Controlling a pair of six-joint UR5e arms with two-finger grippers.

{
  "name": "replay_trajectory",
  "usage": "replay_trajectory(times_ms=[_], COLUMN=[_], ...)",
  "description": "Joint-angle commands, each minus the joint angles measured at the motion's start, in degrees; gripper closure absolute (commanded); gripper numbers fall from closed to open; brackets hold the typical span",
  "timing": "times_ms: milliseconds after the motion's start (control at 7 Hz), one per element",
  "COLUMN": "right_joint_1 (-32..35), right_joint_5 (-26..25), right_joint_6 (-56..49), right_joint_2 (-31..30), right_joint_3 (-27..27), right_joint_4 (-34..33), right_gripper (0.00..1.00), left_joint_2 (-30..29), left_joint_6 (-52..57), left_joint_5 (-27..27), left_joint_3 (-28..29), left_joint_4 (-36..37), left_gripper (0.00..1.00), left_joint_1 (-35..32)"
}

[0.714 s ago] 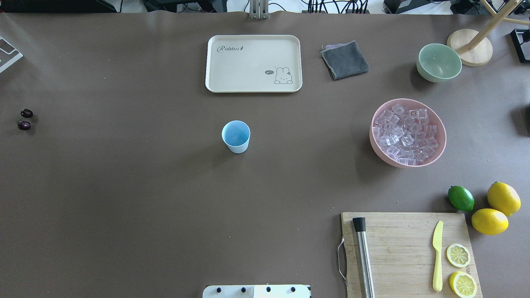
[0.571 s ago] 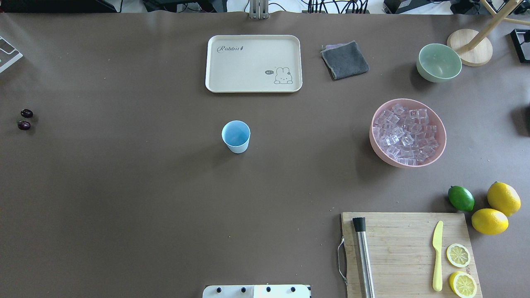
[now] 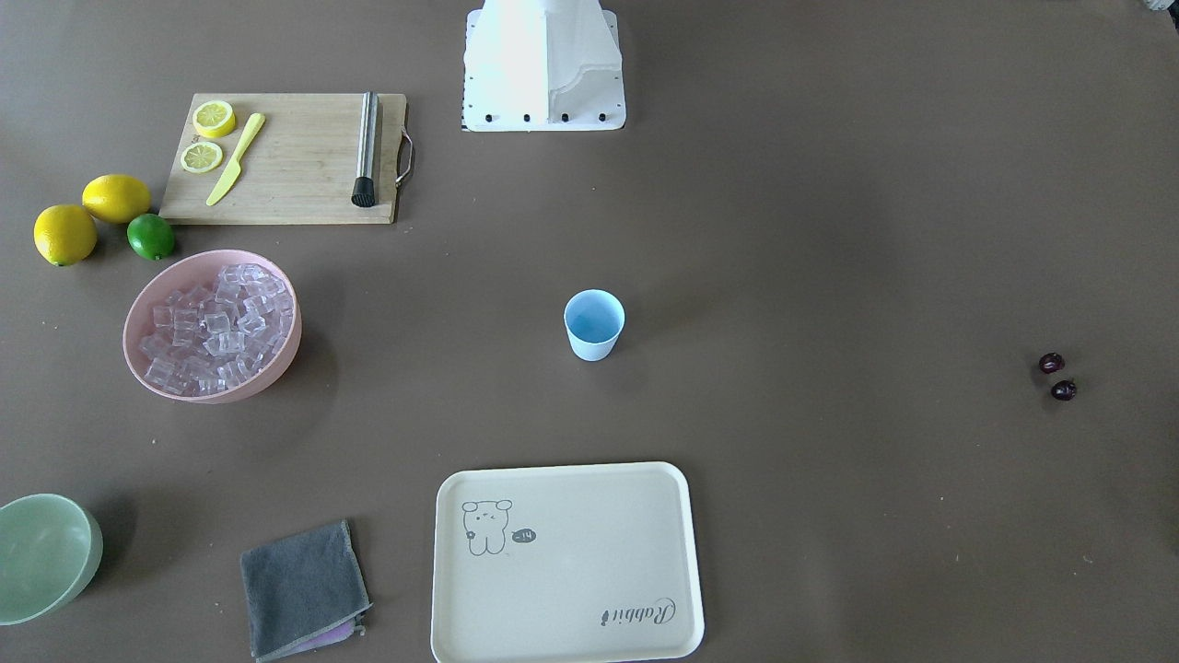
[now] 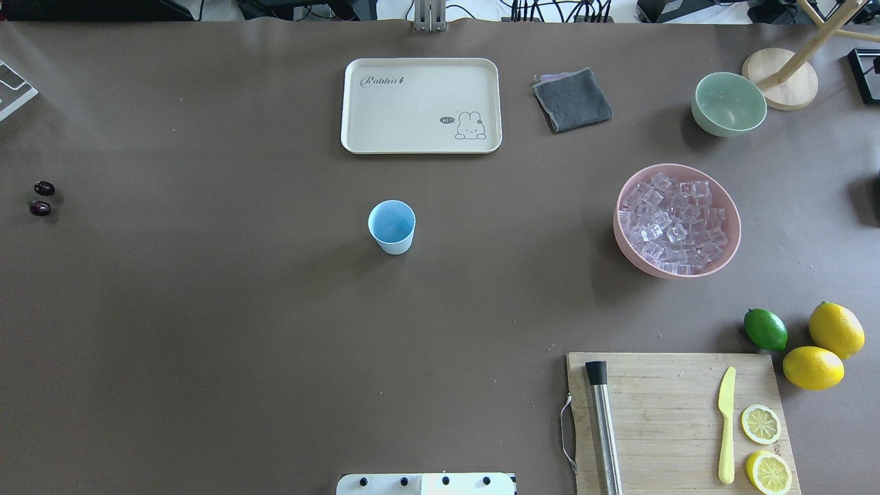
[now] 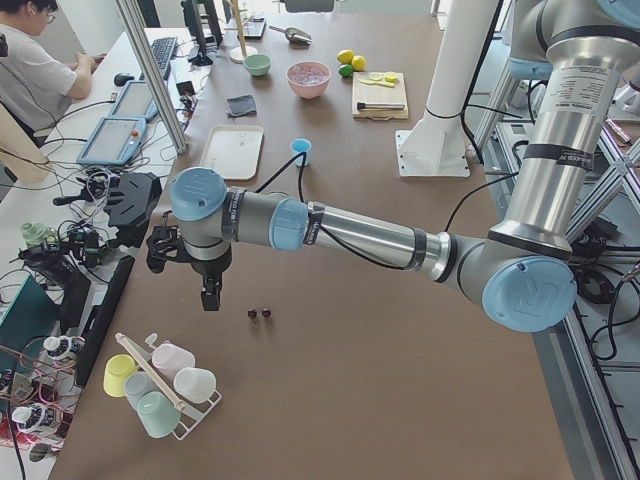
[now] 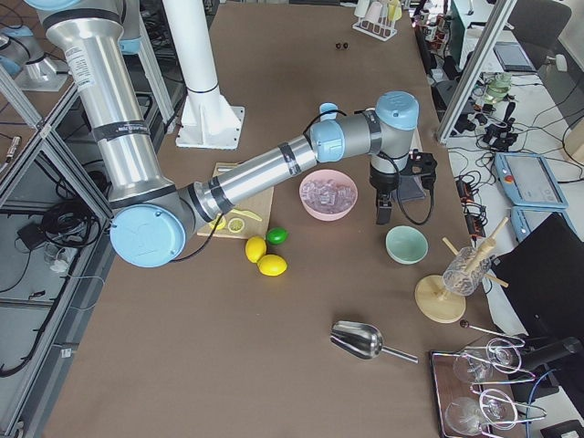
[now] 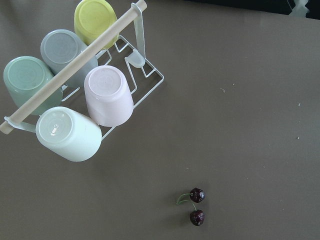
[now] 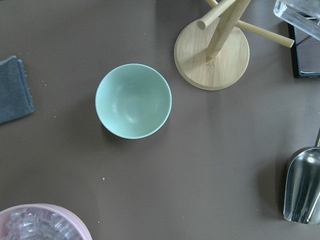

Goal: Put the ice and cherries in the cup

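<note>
The pale blue cup (image 4: pixel 392 227) stands upright near the middle of the brown surface (image 4: pixel 206 309), on the robot's side of the cream rabbit tray (image 4: pixel 421 104) and apart from it. The cherries (image 4: pixel 41 198) lie side by side on the bare surface far out on the robot's left, well apart from the cup. In the left wrist view they seem joined by a thin green stem, though it is too fine to be sure. The ice (image 4: pixel 674 223) is heaped in the pink bowl (image 4: pixel 621 240) on the robot's right, between the pale green bowl (image 4: pixel 729 103) and the wooden cutting board (image 4: pixel 660 412).

The left pincer (image 5: pixel 210 292) hangs above the surface, pointing down, near the cherries on the side towards the cup rack (image 5: pixel 160 385). Only the left side camera catches it, so I cannot tell how wide it stands. The right pincer (image 6: pixel 383 215) hangs pointing down between the pink bowl and the pale green bowl, and its width cannot be told either. Its wrist camera looks straight down on the pale green bowl, with a wooden stand (image 8: pixel 212 55) and a metal scoop (image 8: pixel 304 185) nearby.
</note>
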Motion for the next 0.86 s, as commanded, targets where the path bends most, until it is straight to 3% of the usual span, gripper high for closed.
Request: replay_trajectory(times_ms=[0,571,714], right_joint_1=[0.0,0.4,0.4], right_joint_5=[-0.3,0.3,0.6], right_joint_6=[0.0,0.1,0.1], right_joint_2=[-0.5,-0.7,-0.6], right_joint_3=[1.0,3.7,3.9], right_joint_4=[0.1,0.1,0.1], right_gripper=[0.0,0.0,0.0], left_joint_2=[0.0,3.4,2.9], left_joint_6=[-0.1,-2.3,-2.2], left_joint_5=[0.1,-0.5,0.0], left_joint_3=[-1.4,-0.4,0.5], left_joint_4=[-2.2,-2.9,-6.1], left_gripper=[0.02,0.02,0.02], left_joint_1=[0.1,-0.2,-0.1])
